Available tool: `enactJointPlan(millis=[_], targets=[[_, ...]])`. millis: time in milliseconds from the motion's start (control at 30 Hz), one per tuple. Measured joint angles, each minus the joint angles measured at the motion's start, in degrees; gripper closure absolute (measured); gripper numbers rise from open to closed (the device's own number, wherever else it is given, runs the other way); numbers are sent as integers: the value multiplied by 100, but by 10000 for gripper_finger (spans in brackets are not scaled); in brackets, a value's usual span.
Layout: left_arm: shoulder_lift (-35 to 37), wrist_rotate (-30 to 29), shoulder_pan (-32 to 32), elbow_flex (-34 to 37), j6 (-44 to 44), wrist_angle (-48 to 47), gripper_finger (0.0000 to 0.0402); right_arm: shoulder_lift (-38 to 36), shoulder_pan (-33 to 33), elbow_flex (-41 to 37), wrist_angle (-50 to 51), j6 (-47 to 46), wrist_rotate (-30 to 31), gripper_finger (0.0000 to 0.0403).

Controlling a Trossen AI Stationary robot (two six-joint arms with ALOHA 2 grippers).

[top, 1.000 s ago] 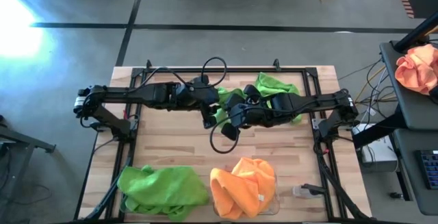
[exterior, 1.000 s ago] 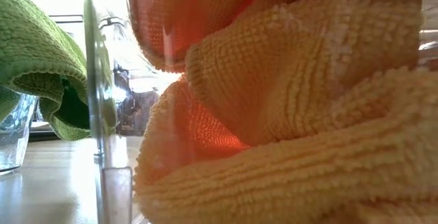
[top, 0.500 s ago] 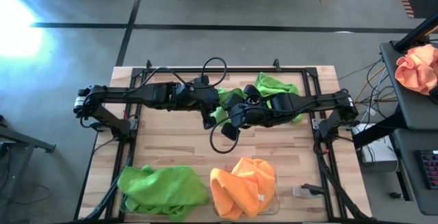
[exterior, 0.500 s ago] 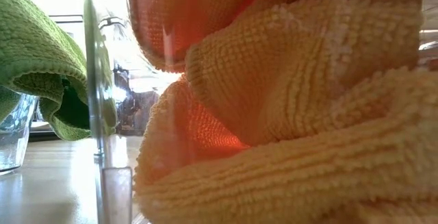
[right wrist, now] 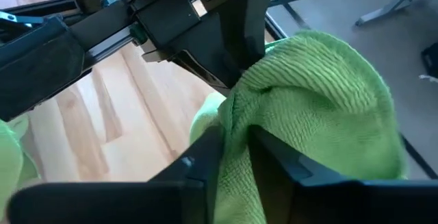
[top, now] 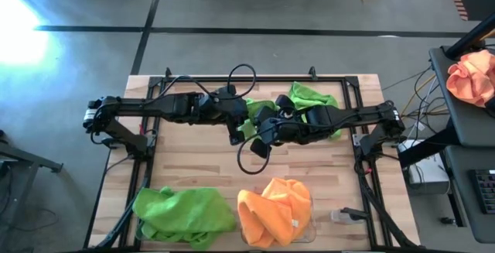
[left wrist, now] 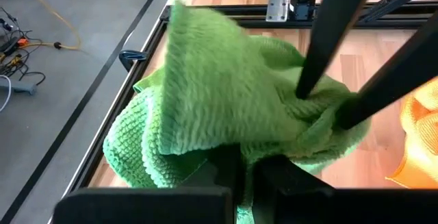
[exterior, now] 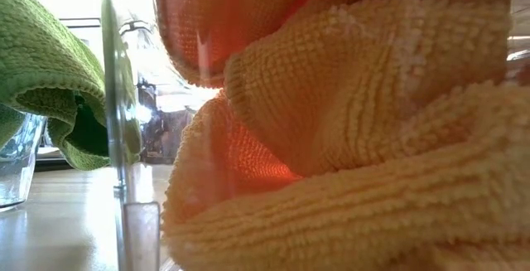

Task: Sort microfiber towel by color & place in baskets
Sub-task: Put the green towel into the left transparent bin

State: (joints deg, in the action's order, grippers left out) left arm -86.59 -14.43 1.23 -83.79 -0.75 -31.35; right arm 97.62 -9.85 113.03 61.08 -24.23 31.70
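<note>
A lime green microfiber towel (left wrist: 205, 94) hangs above the far middle of the table, between my two grippers. My left gripper (left wrist: 245, 172) comes from the left and is shut on it (top: 244, 126). My right gripper (right wrist: 233, 145) comes from the right (top: 267, 125); its fingers stand a little apart, with a fold of the towel (right wrist: 308, 94) between them. More green cloth (top: 313, 97) lies on the table under the right arm. At the near edge, one basket (exterior: 116, 138) holds green towels (top: 186, 214) and the other holds orange towels (top: 274, 210). My left gripper pinches a bunched part of the green towel's lower edge (left wrist: 236, 152) between its two fingers, slanting down from the table's left. The towel rises in front of the fingers and drapes slack; how many layers are held cannot be told. My right gripper has a fold of the towel (right wrist: 236, 125) between its parted fingers, coming slanting down from the table's right; I cannot tell whether the fingers touch the cloth.
A black frame (top: 232, 79) runs round the table, and a loose cable loop (top: 251, 151) hangs below the grippers. A pale peach cloth bundle (top: 472, 75) lies on a side stand off the table's right. Bare wood (top: 193, 160) lies between the arms and the baskets.
</note>
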Motion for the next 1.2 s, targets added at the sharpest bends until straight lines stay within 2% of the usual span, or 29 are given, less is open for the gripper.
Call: enactJointPlan(millis=[200, 433, 800, 1200], targets=[[0, -1, -6, 0, 31, -13, 401, 5, 0, 0, 0, 34, 85, 276], [17, 0, -6, 0, 348, -735, 401, -34, 0, 0, 11, 150, 89, 249], [196, -3, -244, 0, 977, -1116, 402, -135, 41, 0, 189, 239, 97, 249], [1491, -10, -1401, 0, 2338, -1429, 401, -151, 203, 0, 507, 219, 153, 258]])
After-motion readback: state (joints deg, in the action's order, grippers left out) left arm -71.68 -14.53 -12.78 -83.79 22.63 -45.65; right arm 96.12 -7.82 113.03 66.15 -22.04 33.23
